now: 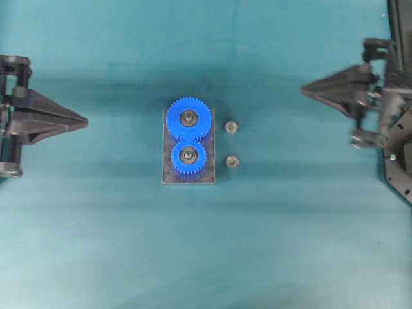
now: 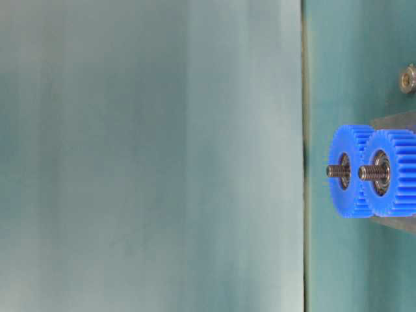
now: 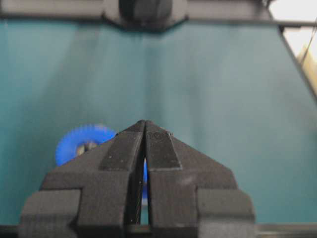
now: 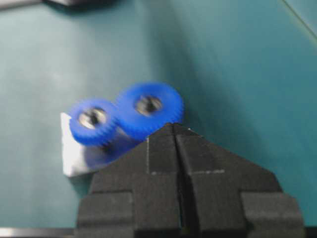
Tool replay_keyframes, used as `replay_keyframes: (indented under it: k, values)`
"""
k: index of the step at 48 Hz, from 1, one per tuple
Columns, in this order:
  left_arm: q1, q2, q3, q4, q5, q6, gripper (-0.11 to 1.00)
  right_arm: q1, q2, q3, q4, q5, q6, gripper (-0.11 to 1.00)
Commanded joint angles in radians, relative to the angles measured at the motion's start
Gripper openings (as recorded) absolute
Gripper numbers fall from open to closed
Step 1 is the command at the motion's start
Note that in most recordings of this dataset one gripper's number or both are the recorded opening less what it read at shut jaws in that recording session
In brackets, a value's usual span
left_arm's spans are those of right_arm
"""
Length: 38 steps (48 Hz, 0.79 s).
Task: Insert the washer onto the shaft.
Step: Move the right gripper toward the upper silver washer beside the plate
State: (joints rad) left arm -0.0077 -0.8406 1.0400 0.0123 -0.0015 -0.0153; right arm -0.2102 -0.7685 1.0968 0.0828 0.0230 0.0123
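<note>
beside the gears [image 1: 188, 136], two washers [image 1: 231, 126] lie.

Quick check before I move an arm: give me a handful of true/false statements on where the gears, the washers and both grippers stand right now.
1. Two blue gears sit meshed on the grey base plate, the larger gear farther up the overhead view than the smaller gear. True.
2. One small washer is already on a shaft. False: both small washers lie on the table beside the plate, toward the right arm's side.
3. The left gripper is shut and holds nothing. True.
4. The right gripper is shut on a washer. False: its fingers are shut but empty, away from the parts.
5. Each gear has a threaded shaft sticking up through its centre. True.
</note>
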Motion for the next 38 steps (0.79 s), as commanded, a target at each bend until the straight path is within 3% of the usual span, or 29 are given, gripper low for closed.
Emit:
replay_keyframes:
  k: [1,10,30,34,38]
  values:
    - [0.003,0.014,-0.043,0.002,0.003,-0.021,0.00,-0.012,0.101,-0.026,-0.003,-0.029,0.002,0.01]
    - [0.002,0.035,-0.091,0.003,0.055,-0.037,0.00,-0.012,0.267,-0.041,-0.003,-0.100,0.006,0.01]
    - [0.002,0.141,-0.104,0.006,0.121,-0.035,0.00,0.005,0.574,-0.156,-0.006,-0.104,0.003,0.02]
    - [0.000,0.170,-0.104,0.006,0.121,-0.034,0.00,0.011,0.603,-0.170,-0.008,-0.115,-0.002,0.10]
    - [0.002,0.199,-0.103,0.006,0.121,-0.034,0.00,0.018,0.623,-0.172,-0.011,-0.143,-0.003,0.28]
